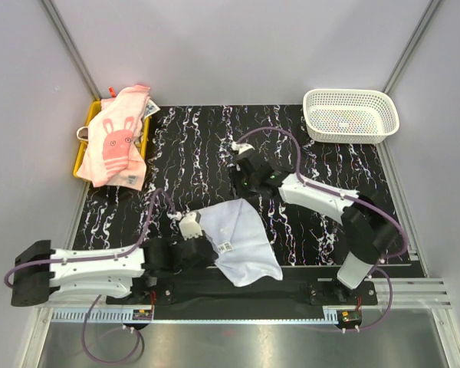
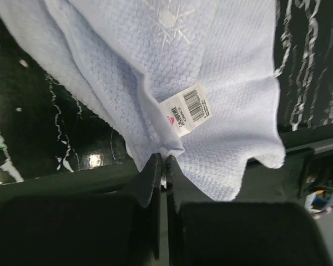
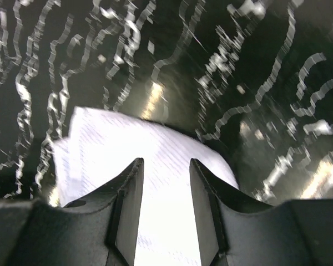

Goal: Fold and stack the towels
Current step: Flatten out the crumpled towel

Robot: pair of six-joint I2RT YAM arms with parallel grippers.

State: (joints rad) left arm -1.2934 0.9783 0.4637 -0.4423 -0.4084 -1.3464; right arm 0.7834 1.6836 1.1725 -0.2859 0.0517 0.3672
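A pale blue-white towel [image 1: 241,238] lies crumpled on the black marbled mat [image 1: 184,153], near the front edge. My left gripper [image 1: 205,251] is shut on the towel's left edge, close to its barcode label [image 2: 188,108]; in the left wrist view the cloth [image 2: 227,83] is pinched between the closed jaws of that gripper [image 2: 161,160]. My right gripper [image 1: 247,186] is open just past the towel's far corner; in its wrist view the white cloth [image 3: 116,144] lies under and between the spread jaws of the gripper [image 3: 165,164], which hold nothing. Pink towels [image 1: 116,138], one with a rabbit face, lie piled at far left.
The pink pile rests on a yellow tray [image 1: 82,149] at the mat's far left corner. A white lattice basket [image 1: 350,115] stands at the far right. A black rail [image 1: 245,290] runs along the front under the towel's near edge.
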